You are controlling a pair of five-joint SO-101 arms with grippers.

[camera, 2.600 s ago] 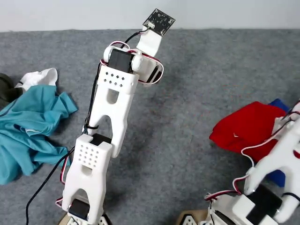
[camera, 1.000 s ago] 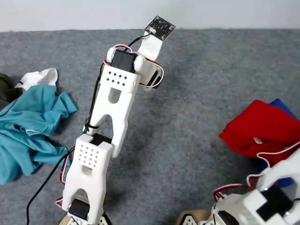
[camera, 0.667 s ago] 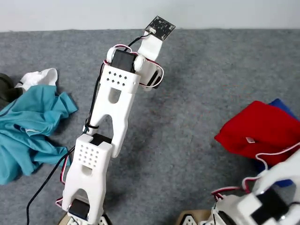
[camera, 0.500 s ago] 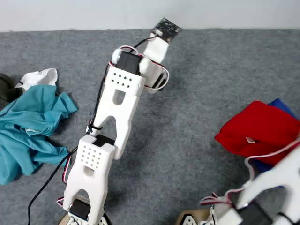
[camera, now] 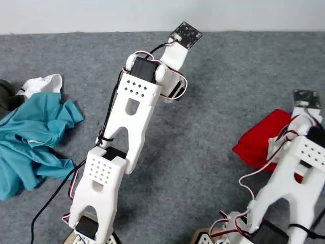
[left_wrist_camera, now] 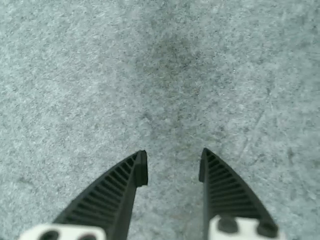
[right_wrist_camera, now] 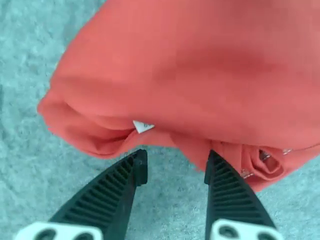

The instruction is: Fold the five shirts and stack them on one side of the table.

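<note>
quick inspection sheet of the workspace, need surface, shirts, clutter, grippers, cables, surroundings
surface: grey carpet-like cover, bare in the middle
job's things: red shirt bunched at the right side, partly under the right arm; teal shirt crumpled at the left edge; white shirt and a dark garment beside it, both unfolded
clutter: nothing seen
grippers: left gripper open over bare cover, holding nothing; right gripper open at the red shirt's edge, holding nothing
cables: black cable trails from the left arm across the cover toward the near edge
surroundings: pale wall along the far edge
</note>
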